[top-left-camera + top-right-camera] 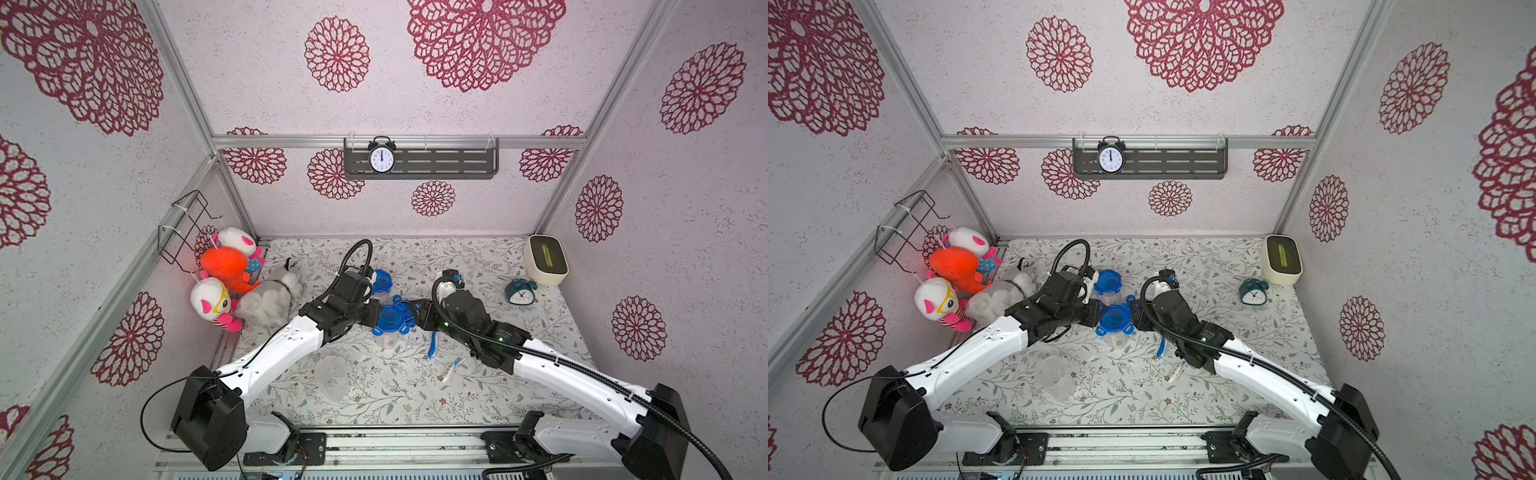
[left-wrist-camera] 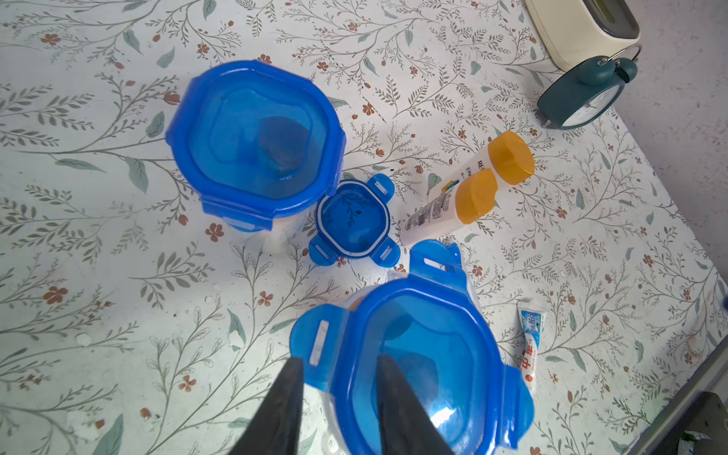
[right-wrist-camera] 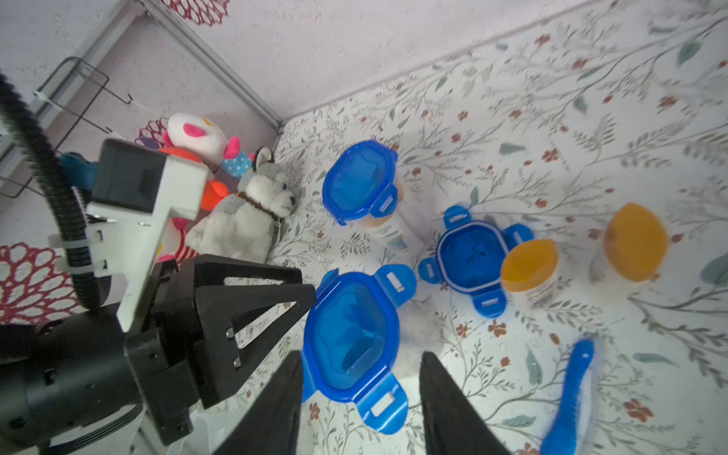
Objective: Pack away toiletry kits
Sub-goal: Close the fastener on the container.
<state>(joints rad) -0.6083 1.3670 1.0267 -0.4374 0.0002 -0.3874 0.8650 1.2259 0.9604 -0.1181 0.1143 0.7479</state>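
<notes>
Our left gripper [image 2: 339, 358] stands parted astride the rim and one flipped-out tab of the blue lid [image 2: 425, 354], pinching nothing we can see. Our right gripper [image 3: 361, 354] is spread wide around another tab. The lid sits on the middle cup [image 1: 388, 341], upright mid-table. Between it and a latched cup [image 2: 256, 130] lies a loose lid [image 2: 352, 218], seal up. Beside that stand two orange-capped bottles [image 2: 472, 195]: we read only "RE" on one, and the fine print blurs. The toothpaste tube [image 2: 530, 346] bears red Chinese characters. A toothbrush [image 3: 571, 394] lies nearby.
</notes>
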